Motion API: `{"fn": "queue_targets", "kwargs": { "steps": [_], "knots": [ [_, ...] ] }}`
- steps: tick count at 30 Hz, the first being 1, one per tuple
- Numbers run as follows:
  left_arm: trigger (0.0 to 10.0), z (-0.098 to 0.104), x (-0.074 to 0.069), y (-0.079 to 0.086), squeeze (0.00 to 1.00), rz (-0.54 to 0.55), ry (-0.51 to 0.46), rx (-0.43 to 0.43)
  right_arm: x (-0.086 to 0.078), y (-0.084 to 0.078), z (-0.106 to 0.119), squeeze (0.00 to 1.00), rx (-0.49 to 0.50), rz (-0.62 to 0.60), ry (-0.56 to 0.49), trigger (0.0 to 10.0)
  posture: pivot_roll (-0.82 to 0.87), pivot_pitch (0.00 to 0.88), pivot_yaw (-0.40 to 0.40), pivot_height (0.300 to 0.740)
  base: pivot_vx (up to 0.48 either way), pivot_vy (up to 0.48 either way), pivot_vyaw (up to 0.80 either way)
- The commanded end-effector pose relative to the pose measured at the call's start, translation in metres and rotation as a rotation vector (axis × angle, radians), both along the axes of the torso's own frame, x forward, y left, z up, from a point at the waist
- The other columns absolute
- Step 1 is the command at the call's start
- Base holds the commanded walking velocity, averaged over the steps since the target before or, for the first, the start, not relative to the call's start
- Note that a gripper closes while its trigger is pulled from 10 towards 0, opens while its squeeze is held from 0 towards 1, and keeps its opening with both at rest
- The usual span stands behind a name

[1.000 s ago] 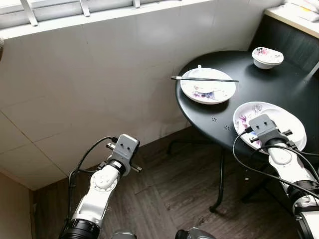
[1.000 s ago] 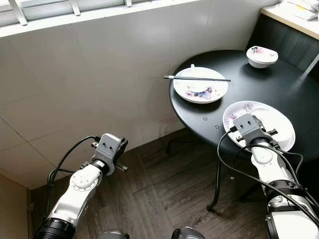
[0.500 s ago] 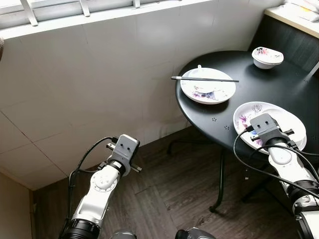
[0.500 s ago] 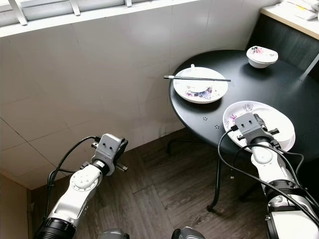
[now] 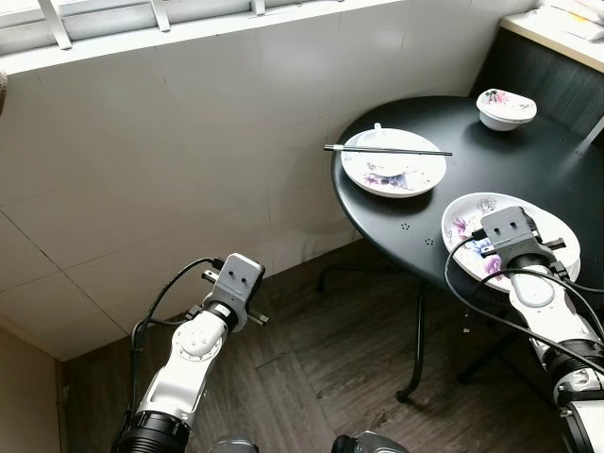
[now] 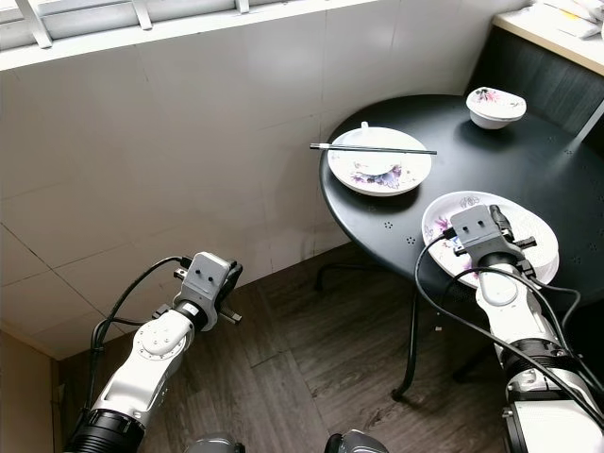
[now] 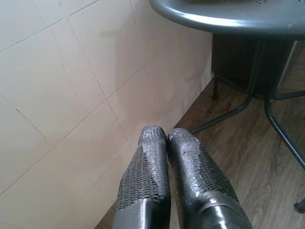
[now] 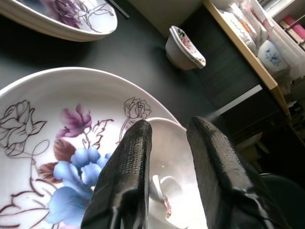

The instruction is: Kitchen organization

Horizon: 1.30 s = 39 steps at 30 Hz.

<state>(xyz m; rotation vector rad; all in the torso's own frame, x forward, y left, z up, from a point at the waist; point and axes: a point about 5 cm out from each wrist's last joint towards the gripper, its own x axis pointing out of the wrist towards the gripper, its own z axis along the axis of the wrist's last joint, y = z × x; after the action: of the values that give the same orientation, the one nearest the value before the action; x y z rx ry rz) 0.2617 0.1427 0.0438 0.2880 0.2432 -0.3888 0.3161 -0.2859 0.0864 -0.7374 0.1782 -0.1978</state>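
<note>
The right gripper (image 8: pixel 167 138) hovers slightly parted over the near plate (image 5: pixel 543 219) on the round table (image 5: pixel 557 151), gripping nothing. Its wrist view reveals a small dish (image 8: pixel 164 186) there. The left gripper (image 7: pixel 167 136) hangs closed by the wall.

Robot body: two silver arms with black grippers

Each forearm has a silver-white shell with round joint covers, a grey box-shaped wrist block bearing two small dark holes, and looped black cables. The left gripper (image 7: pixel 167 136) and right gripper (image 8: pixel 169 129) each carry two long black fingers with finely ribbed pads.
</note>
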Motion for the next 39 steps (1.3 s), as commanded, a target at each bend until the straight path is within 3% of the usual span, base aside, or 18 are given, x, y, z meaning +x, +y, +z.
{"fn": "queue_targets", "kwargs": {
  "steps": [1,14,15,16,18,21,23,24,25,28,29,30,33,34,35,36,37,39],
  "knots": [
    [10.0,0.001,0.002,-0.001,0.00,-0.014,-0.007,0.021,-0.002,-0.002,0.000,0.00,0.014,-0.023,-0.008,10.0,0.14,0.000,-0.032,0.740,0.000,0.000,0.00],
    [10.0,-0.001,0.005,-0.002,0.00,-0.013,-0.007,0.024,-0.009,-0.018,-0.007,0.00,0.139,-0.152,0.018,10.0,0.13,0.000,-0.034,0.740,0.000,0.000,0.00],
    [10.0,-0.001,0.005,-0.002,0.00,-0.013,-0.007,0.025,-0.009,-0.018,-0.007,0.00,0.136,-0.151,0.019,8.2,0.13,0.000,-0.034,0.740,0.000,0.000,0.00],
    [10.0,-0.001,0.005,-0.002,0.00,-0.013,-0.007,0.025,-0.009,-0.018,-0.007,0.00,0.136,-0.151,0.019,8.2,0.13,0.000,-0.034,0.740,0.000,0.000,0.00],
    [10.0,-0.001,0.005,-0.002,0.00,-0.013,-0.008,0.025,-0.009,-0.018,-0.007,0.00,0.134,-0.154,0.022,6.5,0.13,0.000,-0.034,0.740,0.000,0.000,0.00],
    [10.0,-0.002,0.006,-0.002,0.00,-0.013,-0.008,0.026,-0.010,-0.018,-0.009,0.00,0.161,-0.165,0.035,5.6,0.13,0.000,-0.035,0.740,0.000,0.000,0.00],
    [10.0,-0.002,0.006,-0.002,0.00,-0.012,-0.008,0.026,-0.010,-0.018,-0.009,0.00,0.165,-0.166,0.040,5.6,0.13,0.000,-0.035,0.740,0.000,0.000,0.00],
    [10.0,-0.002,0.006,-0.003,0.00,-0.012,-0.008,0.026,-0.010,-0.018,-0.010,0.00,0.165,-0.165,0.044,4.2,0.14,0.000,-0.036,0.740,0.000,0.000,0.00],
    [10.0,-0.002,0.006,-0.003,0.00,-0.011,-0.009,0.026,-0.010,-0.017,-0.011,0.00,0.166,-0.165,0.049,3.7,0.14,0.000,-0.037,0.740,0.000,0.000,0.00],
    [10.0,-0.002,0.007,-0.003,0.00,-0.010,-0.009,0.025,-0.010,-0.018,-0.010,0.00,0.170,-0.167,0.048,3.5,0.13,0.000,-0.039,0.740,0.000,0.000,0.00],
    [10.0,-0.002,0.007,-0.003,0.00,-0.009,-0.009,0.025,-0.010,-0.018,-0.009,0.00,0.171,-0.162,0.039,1.3,0.13,0.000,-0.039,0.740,0.000,0.000,0.00],
    [10.0,-0.002,0.007,-0.003,0.00,-0.009,-0.009,0.025,-0.009,-0.017,-0.007,0.00,0.173,-0.156,0.027,0.0,0.13,0.000,-0.039,0.740,0.000,0.000,0.00],
    [10.0,-0.002,0.007,-0.003,0.00,-0.009,-0.009,0.025,-0.008,-0.017,-0.006,0.00,0.176,-0.162,0.018,0.0,0.13,0.000,-0.039,0.740,0.000,0.000,0.00],
    [10.0,-0.002,0.008,-0.003,0.00,-0.009,-0.009,0.025,-0.008,-0.017,-0.006,0.00,0.179,-0.166,0.015,0.8,0.13,0.000,-0.039,0.740,0.000,0.000,0.00],
    [10.0,-0.002,0.008,-0.003,0.00,-0.009,-0.009,0.025,-0.008,-0.017,-0.005,0.00,0.180,-0.168,0.010,4.9,0.13,0.000,-0.040,0.740,0.000,0.000,0.00],
    [10.0,-0.002,0.008,-0.003,0.00,-0.009,-0.009,0.024,-0.008,-0.017,-0.005,0.00,0.182,-0.169,0.006,4.9,0.13,0.000,-0.040,0.740,0.000,0.000,0.00],
    [10.0,-0.002,0.008,-0.003,0.00,-0.009,-0.009,0.024,-0.007,-0.015,-0.004,0.00,0.191,-0.167,-0.002,10.0,0.13,0.000,-0.039,0.740,0.000,0.000,0.00],
    [10.0,-0.002,0.008,-0.003,0.00,-0.009,-0.010,0.024,-0.006,-0.008,-0.002,0.00,0.239,-0.156,-0.055,10.0,0.13,0.000,-0.039,0.740,0.000,0.000,0.00]
  ]
}}
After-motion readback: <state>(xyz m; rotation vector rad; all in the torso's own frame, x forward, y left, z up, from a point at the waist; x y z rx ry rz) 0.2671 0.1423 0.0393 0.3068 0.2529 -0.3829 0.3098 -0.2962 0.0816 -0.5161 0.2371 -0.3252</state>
